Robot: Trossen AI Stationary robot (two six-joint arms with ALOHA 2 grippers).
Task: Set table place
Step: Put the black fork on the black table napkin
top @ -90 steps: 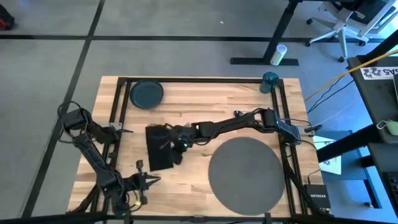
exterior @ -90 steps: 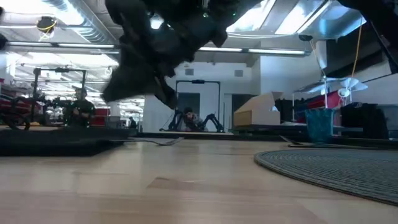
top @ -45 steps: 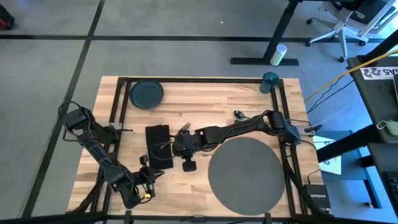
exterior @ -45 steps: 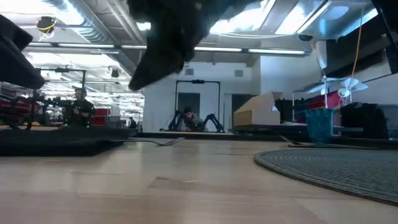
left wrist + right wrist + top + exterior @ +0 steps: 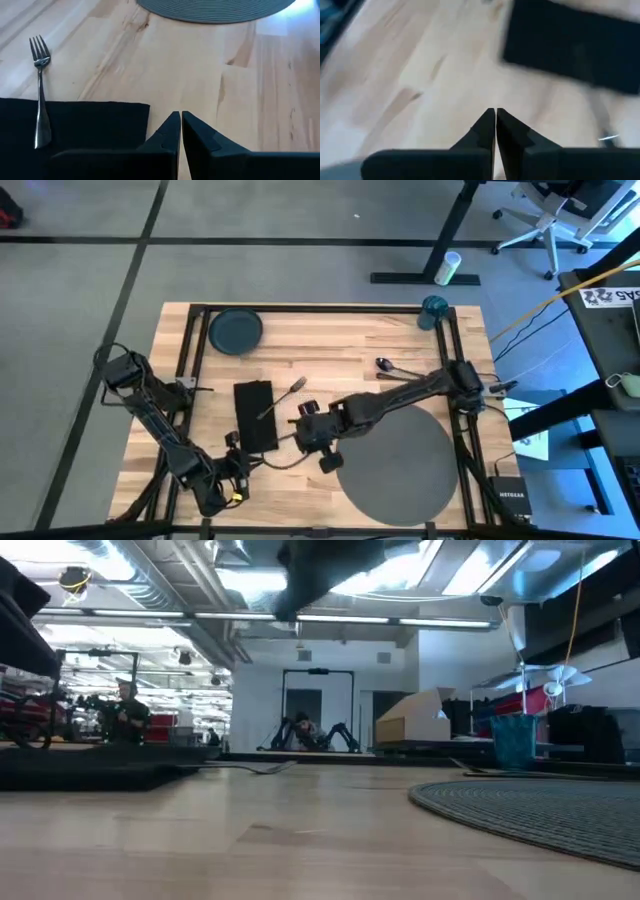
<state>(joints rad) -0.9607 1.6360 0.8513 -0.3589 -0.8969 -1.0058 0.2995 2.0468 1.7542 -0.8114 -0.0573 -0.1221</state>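
Pale plank table [image 5: 330,350] with black rails is seen from above; grey carpet lies around it. Large grey placemat [image 5: 400,455] is laid toward the right near corner. Dark blue-grey plate [image 5: 236,331] is set at the far left corner, teal cup [image 5: 434,308] at the far right corner. Black napkin [image 5: 255,417] is laid flat left of centre, well apart from the placemat; fork [image 5: 282,397] rests tilted across its far right edge, tines off the cloth on bare wood. Spoon [image 5: 392,366] is seen on the wood beyond the placemat.

Right gripper [image 5: 495,122] is held above bare wood between napkin and placemat, just beside the placemat's left rim. Its fingers are pressed together tip to tip; nothing is gripped or touched.

Left gripper [image 5: 180,125] is parked at the near left, just off the napkin's near corner. Its fingers are likewise closed, a hairline gap only, with nothing between them. Napkin and fork are seen just ahead of it.
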